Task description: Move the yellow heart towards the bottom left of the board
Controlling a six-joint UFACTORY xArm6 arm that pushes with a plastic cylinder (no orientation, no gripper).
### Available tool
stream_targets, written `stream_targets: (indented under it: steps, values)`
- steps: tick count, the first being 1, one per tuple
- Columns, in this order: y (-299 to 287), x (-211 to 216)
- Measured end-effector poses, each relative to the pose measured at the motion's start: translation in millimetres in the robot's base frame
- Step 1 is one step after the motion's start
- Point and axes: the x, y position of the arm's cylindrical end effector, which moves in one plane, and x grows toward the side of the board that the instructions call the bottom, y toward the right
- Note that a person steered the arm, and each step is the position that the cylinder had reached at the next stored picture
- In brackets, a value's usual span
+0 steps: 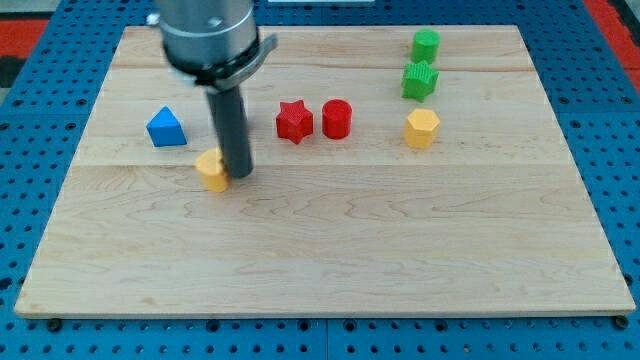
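my tip (239, 177) touching heart (212, 169), view's right

No readable text, labels, brand marks, numbers or signs appear anywhere in this view. The wooden board (330, 250) shows only plain wood grain. The coloured blocks and the arm's dark rod carry no markings.
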Motion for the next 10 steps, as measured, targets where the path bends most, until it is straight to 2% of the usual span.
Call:
stream_targets:
  steps: [1, 2, 3, 4, 5, 6, 8, 9, 10]
  values:
    - [-35.5, -2.6]
    - [-48.1, -32.8]
    - [-64.3, -45.4]
    - [-80.4, -33.8]
    - [-100.7, -0.3]
    - [-112.6, 15.5]
    - [-112.6, 38.7]
    - [-114.3, 46.7]
    - [-119.1, 30.9]
